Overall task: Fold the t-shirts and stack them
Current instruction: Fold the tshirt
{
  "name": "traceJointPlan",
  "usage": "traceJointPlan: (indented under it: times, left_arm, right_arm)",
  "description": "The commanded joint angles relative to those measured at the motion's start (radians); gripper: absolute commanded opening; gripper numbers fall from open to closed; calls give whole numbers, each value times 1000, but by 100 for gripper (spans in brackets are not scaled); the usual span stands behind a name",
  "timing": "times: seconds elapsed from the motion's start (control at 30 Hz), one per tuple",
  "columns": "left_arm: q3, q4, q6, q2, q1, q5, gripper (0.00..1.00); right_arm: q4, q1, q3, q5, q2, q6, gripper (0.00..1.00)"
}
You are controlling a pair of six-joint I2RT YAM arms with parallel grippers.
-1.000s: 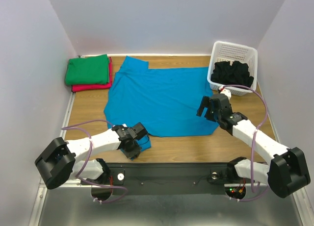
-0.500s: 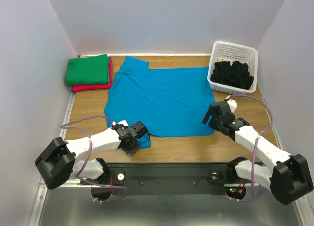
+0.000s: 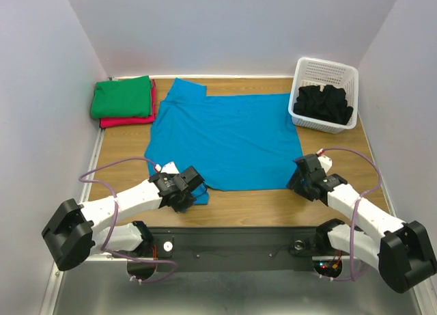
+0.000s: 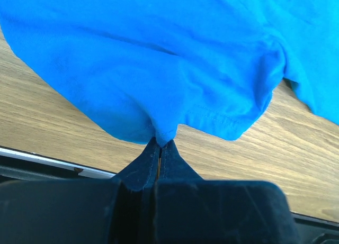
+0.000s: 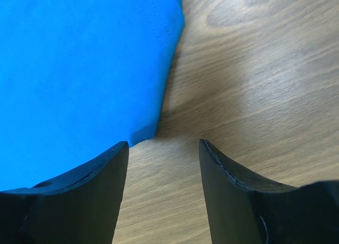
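Note:
A turquoise-blue t-shirt point(image 3: 222, 134) lies spread flat across the middle of the table. My left gripper point(image 3: 190, 190) is shut on its near left corner; the left wrist view shows the bunched cloth point(image 4: 159, 85) pinched at my fingertips point(image 4: 160, 143). My right gripper point(image 3: 298, 180) is open and low over the wood at the shirt's near right corner point(image 5: 143, 133), the corner lying just ahead of the jaws. A green t-shirt point(image 3: 123, 96) lies folded on a red-pink one point(image 3: 127, 121) at the far left. Black t-shirts point(image 3: 323, 103) fill the basket.
The white lattice basket point(image 3: 326, 72) stands at the far right corner. Grey walls close in the table on three sides. A black rail runs along the near edge between the arm bases.
My right gripper has moved down and toward the near edge, from over the shirt's right side to its near right corner. My left gripper has shifted slightly, still holding the near left corner.

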Motion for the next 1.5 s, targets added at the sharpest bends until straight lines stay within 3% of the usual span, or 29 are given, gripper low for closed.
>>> traceJointPlan:
  times: [0.0, 0.07, 0.27, 0.47, 0.6, 0.77, 0.9, 1.03, 1.47]
  left_arm:
    - [13, -20, 8, -39, 4, -57, 0]
    - [22, -37, 5, -50, 4, -70, 0]
    - [30, -54, -3, -73, 4, -90, 0]
    - [39, -48, 5, -70, 4, -107, 0]
    - [56, -46, 11, -67, 4, -122, 0]
    - [65, -49, 22, -67, 4, -123, 0]
    - [62, -54, 25, -73, 4, -119, 0]
    - [51, -46, 23, -82, 3, -113, 0]
    - [59, -66, 17, -102, 4, -127, 0]
  right_arm:
    - [-1, -4, 31, 45, 36, 35, 61]
    - [-3, -6, 39, 51, 56, 38, 53]
    - [9, -6, 33, 82, 74, 50, 43]
    - [64, -4, 28, 76, 134, 49, 40]
    - [92, -6, 42, 67, 169, 43, 33]
    - [98, -4, 51, 24, 154, 24, 34]
    - [97, -6, 51, -38, 47, 6, 36]
    - [95, -6, 52, -15, 2, 4, 38]
    - [123, -6, 77, 67, 200, 21, 38]
